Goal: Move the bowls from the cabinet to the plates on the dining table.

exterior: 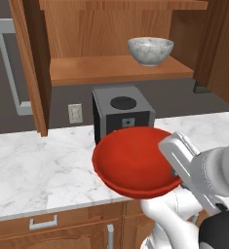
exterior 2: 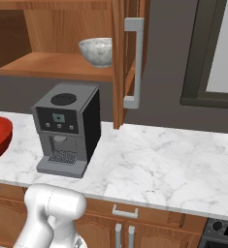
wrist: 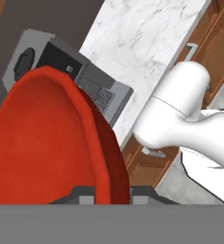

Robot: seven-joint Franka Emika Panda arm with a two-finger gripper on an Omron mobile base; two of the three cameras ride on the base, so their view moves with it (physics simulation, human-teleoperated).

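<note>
Now fingers (wrist: 104, 198) clamped on red bowl (exterior: 135, 163) rim, tips hidden, marbled bowl (exterior: 150, 50) on cabinet (exterior: 116, 68) shelf.

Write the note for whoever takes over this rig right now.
Claw: shut on the rim of the red bowl, held in the air over the marble counter, in front of the coffee machine.
Marbled bowl: on the shelf of the open cabinet.
Done: red bowl is out of the cabinet.
Left: carry it to a plate on the dining table, then fetch the marbled bowl for the other plate.
</note>
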